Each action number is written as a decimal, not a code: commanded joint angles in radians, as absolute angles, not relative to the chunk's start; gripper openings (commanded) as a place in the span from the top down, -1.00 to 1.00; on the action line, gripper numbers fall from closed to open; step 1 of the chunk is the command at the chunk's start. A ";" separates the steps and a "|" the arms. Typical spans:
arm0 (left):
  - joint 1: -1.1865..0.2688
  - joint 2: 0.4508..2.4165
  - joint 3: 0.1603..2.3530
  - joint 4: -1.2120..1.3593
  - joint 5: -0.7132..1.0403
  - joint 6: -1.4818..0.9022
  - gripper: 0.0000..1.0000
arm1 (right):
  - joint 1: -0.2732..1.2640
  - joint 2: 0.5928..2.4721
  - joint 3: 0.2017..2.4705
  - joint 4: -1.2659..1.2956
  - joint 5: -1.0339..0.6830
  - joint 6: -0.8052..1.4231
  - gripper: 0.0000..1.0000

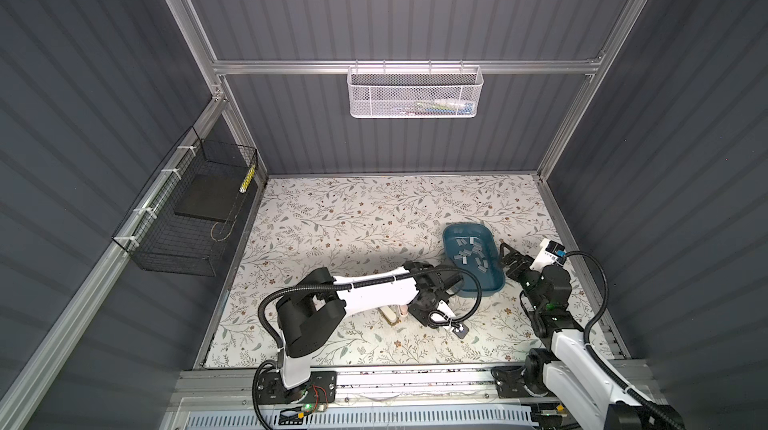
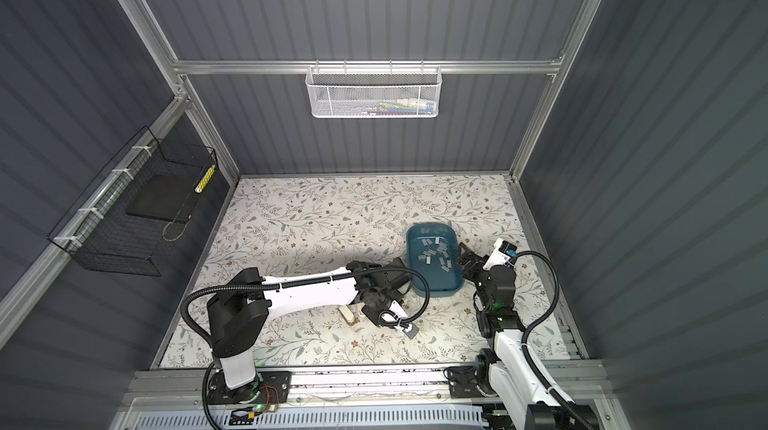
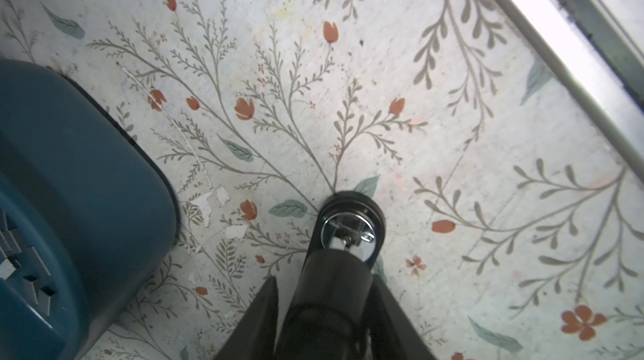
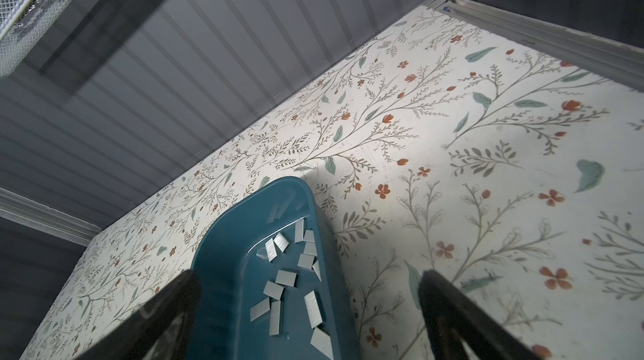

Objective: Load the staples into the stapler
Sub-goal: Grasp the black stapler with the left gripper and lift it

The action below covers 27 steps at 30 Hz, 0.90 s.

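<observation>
Right now the left hand straddles the black stapler, fingers on both sides of its body; can't tell if it's actually clamped. Its nose is low over the tabletop, near the blue tray. All the staples lie loose in that tray, some overlapping. The right hand is spread wide and empty over the tray's edge. Risks: a grip this far back lets the nose swing or slip; a finger clips the rim and tips the tray; the pinch takes two strips.
</observation>
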State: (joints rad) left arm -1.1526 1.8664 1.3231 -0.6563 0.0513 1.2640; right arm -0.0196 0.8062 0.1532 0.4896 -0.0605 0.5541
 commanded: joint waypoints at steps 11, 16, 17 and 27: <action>-1.160 1.905 1.342 -0.690 0.035 1.259 0.18 | -0.020 0.801 0.169 0.476 -0.053 0.563 -0.98; -1.160 1.905 1.356 -0.690 0.036 1.247 0.46 | -0.020 0.803 0.169 0.477 -0.045 0.564 -0.98; -1.158 1.901 1.360 -0.690 0.034 1.244 0.57 | -0.020 0.805 0.170 0.477 -0.043 0.565 -0.98; -1.138 1.866 1.403 -0.544 -0.251 1.071 1.00 | -0.020 0.769 0.142 0.489 0.035 0.595 -0.98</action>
State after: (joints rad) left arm -1.1496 1.8942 1.3396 -0.6022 -0.0929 1.1652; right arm -0.0196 0.7998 0.1528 0.4889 -0.0135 0.5770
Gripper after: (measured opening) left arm 0.303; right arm 0.991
